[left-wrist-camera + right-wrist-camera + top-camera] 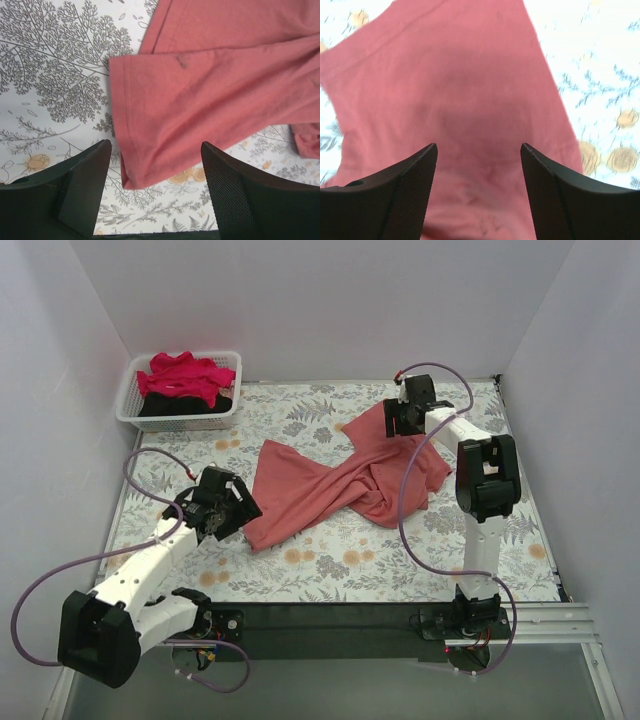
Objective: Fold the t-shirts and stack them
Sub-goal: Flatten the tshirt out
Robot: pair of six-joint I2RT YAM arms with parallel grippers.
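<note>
A dusty coral-red t-shirt [330,480] lies stretched and twisted across the flowered table, from the near left to the far right. My left gripper [243,515] hovers open over its near-left hem corner [131,176], which lies flat on the table between the jaws, untouched. Over the shirt's far end my right gripper [392,418] also stands open, with pink cloth [470,100] below the spread fingers and nothing held. A crimson-pink t-shirt [183,378] sits on a black one [185,406] in the basket.
The white slatted basket [134,402] stands at the far left corner. White walls close the table on three sides. Purple cables loop from both arms. The black base plate [330,625] runs along the near edge.
</note>
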